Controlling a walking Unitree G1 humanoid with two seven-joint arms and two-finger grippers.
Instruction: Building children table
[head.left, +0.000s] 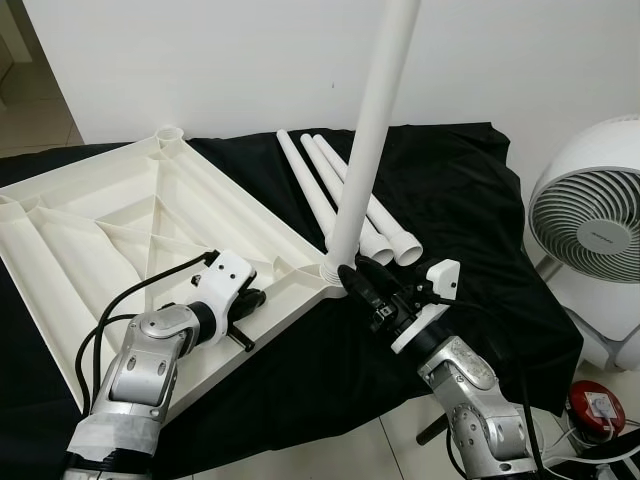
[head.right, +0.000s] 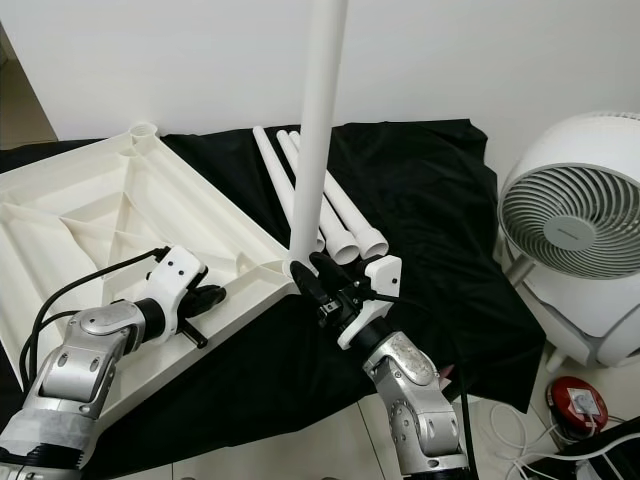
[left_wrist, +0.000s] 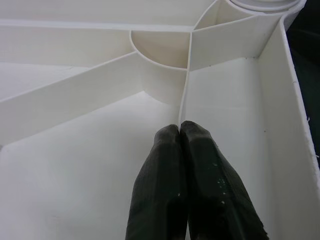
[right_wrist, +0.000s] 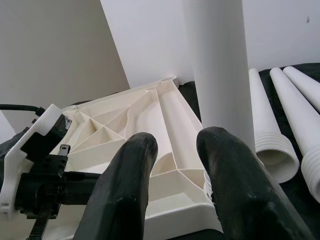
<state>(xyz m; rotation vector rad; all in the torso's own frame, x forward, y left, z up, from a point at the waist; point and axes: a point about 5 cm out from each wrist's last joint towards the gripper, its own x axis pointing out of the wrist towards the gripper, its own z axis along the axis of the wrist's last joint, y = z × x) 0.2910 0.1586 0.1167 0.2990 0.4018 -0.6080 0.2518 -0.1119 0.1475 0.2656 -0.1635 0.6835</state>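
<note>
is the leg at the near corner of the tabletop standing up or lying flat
Standing up. The white leg rises steeply from the corner socket of the upside-down tabletop, while three spare legs lie flat on the black cloth.

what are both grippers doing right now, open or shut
Left gripper: shut, fingertips pressed on the tabletop's underside.
Right gripper: open, beside the upright leg.

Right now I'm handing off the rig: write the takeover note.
Left gripper: shut, tips pressing on a rib inside the upturned tabletop, near the corner being worked.
Right gripper: open, at the base of the upright leg, one finger beside it.
Done: one leg stands in the near corner socket.
Left: three loose legs lie on the black cloth behind the tabletop; the far corner socket is empty.
</note>
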